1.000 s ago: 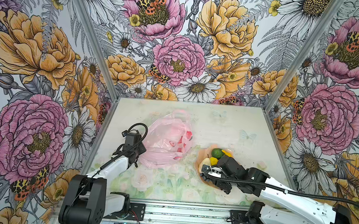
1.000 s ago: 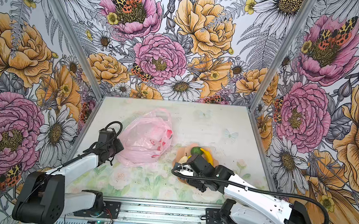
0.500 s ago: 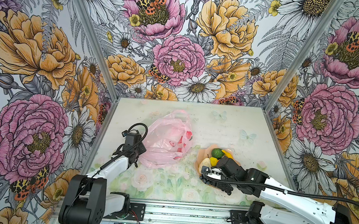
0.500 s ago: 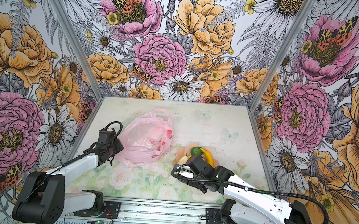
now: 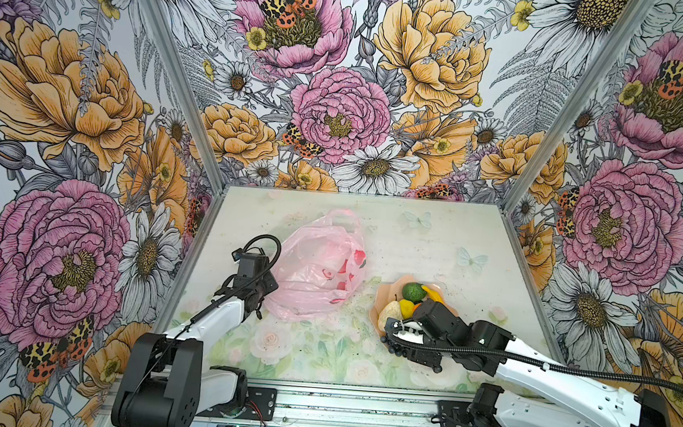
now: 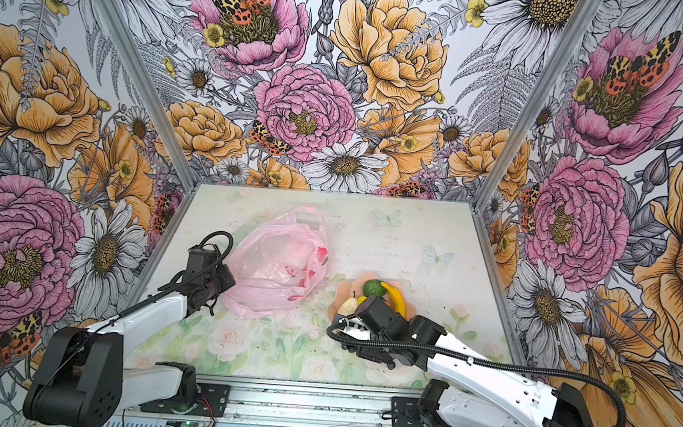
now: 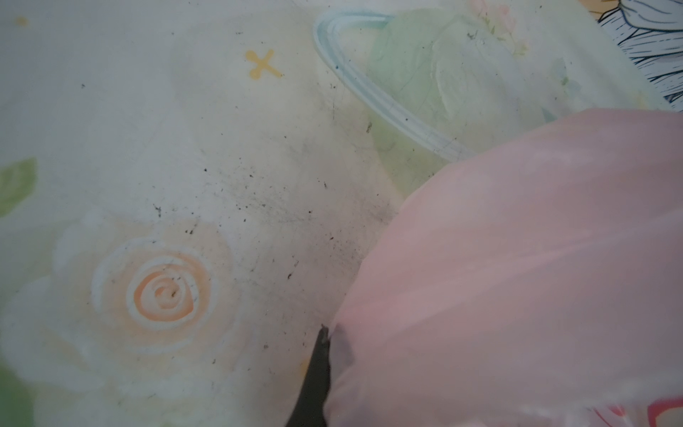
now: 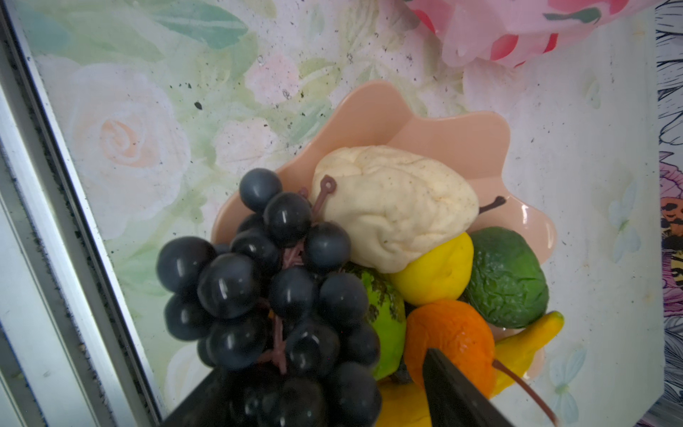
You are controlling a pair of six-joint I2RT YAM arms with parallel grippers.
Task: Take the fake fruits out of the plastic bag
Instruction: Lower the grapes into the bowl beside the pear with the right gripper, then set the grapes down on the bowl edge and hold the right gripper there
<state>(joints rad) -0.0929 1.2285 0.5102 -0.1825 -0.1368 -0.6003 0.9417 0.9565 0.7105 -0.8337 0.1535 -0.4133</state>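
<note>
Grapes (image 8: 266,281) between wide-spread jaws of right hand (image 8: 321,373).

On my left wrist feed the pink bag (image 7: 517,277) fills the lower right, translucent, with a bit of red print at its lowest corner. The left gripper (image 7: 330,342) sits at the bag's edge. One dark finger (image 7: 316,380) lies bare against the film and a second shows as a grey shadow through it, so I read it as pinching the plastic. The pale table (image 7: 221,148) is speckled with dark grit and printed with a peach rose (image 7: 162,294), a yellow cross (image 7: 263,65) and a light-blue curved band (image 7: 369,100).
</note>
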